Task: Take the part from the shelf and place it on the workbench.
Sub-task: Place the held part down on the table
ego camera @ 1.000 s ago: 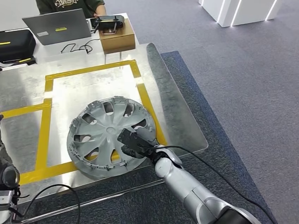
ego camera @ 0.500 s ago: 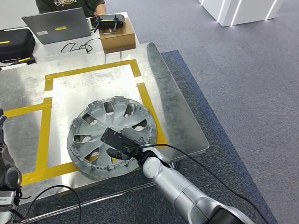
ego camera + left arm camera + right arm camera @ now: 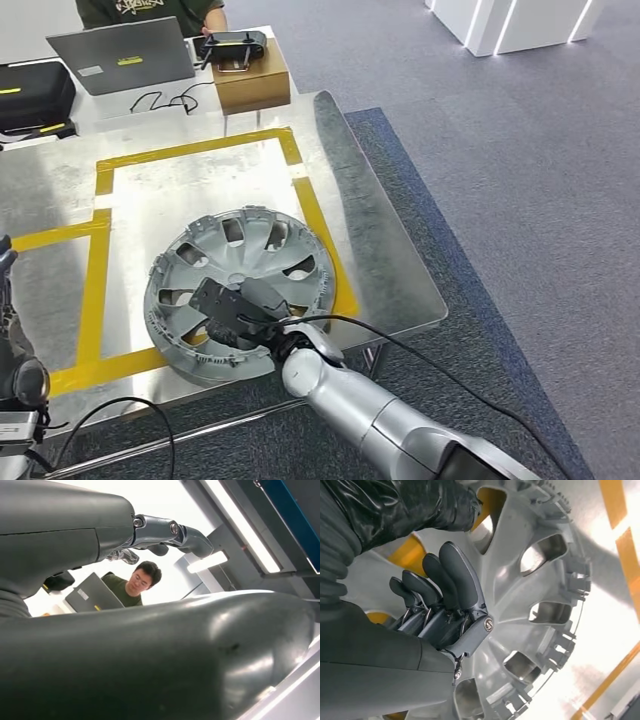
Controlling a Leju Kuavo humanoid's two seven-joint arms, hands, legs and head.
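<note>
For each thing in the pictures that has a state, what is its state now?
wheel cover: flat on the workbench, inner side up, over the yellow tape.
right robot hand: over the wheel cover, fingers curled, holding nothing.
left robot hand: holding nothing.
laptop: open.

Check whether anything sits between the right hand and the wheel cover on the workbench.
Nothing visible does. The right hand is directly over the wheel cover, which lies flat on the workbench across the yellow tape. The right wrist view shows its fingers curled just above the spokes; contact cannot be confirmed.
</note>
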